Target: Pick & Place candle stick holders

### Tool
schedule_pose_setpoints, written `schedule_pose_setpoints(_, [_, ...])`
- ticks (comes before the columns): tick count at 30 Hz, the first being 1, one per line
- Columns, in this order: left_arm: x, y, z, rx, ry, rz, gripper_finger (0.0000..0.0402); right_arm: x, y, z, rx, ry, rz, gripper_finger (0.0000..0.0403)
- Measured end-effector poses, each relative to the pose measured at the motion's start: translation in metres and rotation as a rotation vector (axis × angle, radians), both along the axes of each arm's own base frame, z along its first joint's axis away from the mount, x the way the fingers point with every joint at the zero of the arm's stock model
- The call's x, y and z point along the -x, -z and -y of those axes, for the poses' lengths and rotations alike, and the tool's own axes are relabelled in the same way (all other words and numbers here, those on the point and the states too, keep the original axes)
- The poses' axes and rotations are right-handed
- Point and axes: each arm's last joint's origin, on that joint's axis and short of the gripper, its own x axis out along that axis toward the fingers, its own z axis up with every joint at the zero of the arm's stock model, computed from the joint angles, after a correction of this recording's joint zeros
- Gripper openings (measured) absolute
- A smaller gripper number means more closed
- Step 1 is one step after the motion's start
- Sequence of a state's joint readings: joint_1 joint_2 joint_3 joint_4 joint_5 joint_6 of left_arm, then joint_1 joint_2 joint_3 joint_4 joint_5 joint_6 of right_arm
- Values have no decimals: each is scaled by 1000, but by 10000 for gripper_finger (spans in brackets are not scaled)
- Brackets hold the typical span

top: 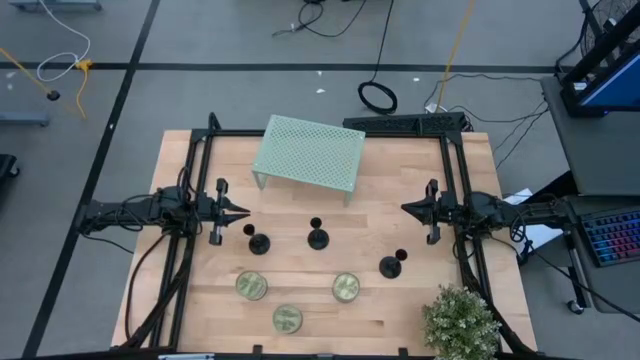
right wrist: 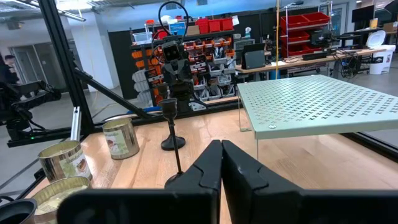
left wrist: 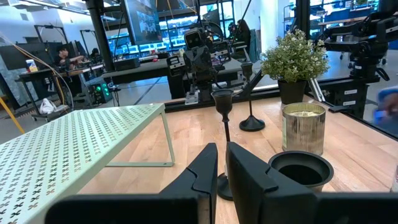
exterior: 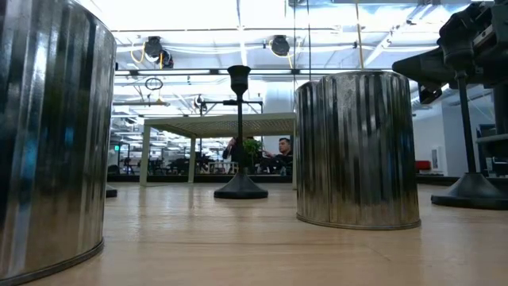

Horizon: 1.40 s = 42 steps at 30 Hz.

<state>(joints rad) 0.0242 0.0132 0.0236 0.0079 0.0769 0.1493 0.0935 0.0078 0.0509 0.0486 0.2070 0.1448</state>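
Three black candle stick holders stand upright on their round bases on the wooden table: one on the left, one in the middle, one on the right. My left gripper hovers just far-left of the left holder, shut and empty. That holder's cup shows close beside my left gripper. My right gripper hovers far-right of the right holder, shut and empty; it also shows in its wrist view. The middle holder also shows in the low view.
A pale green perforated metal shelf stands on legs at the table's far middle. Three tin candles sit near the front edge. A potted plant stands at the near right corner. Black frame rails run along both sides.
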Motion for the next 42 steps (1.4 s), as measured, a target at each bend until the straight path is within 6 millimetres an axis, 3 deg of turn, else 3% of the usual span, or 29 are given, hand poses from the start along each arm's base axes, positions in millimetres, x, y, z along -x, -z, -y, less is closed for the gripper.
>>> schedule_pose_setpoints(18, [0, 0, 0, 2, 0, 3, 42, 0, -1, 0, 14, 1, 11, 4])
schedule_pose_setpoints(24, [0, -1, 0, 13, -11, 11, 42, 1, -9, 0, -73, 4, 105, 4])
schedule_pose_setpoints(32, [0, -2, -5, -8, -183, 24, 42, 4, -23, 2, -109, 42, 254, 4])
schedule_pose_setpoints(42, [0, -3, -4, 30, -139, 27, 42, 6, -30, 2, 66, 80, 299, 4])
